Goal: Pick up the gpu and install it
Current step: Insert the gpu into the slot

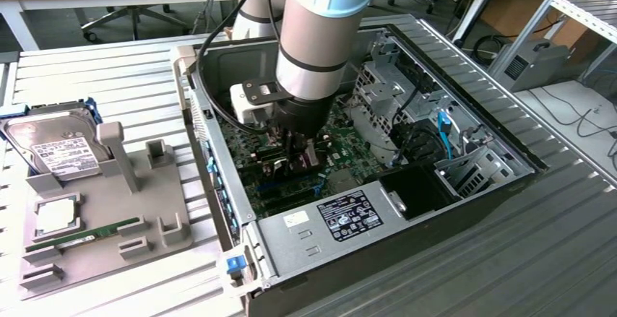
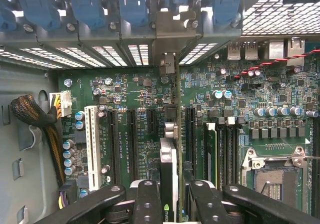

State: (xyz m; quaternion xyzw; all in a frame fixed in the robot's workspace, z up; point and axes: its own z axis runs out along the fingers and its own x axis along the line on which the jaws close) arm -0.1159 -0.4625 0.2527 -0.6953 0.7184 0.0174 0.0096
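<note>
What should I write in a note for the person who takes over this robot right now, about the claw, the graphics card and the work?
Claw: shut on the graphics card, which stands on edge inside the computer case.
Card: over the motherboard slots, with its metal bracket at the rear wall of the case.
Done: card picked up and brought into the case.
Left: I cannot tell if it is seated in a slot; the claw has not yet let go.
</note>
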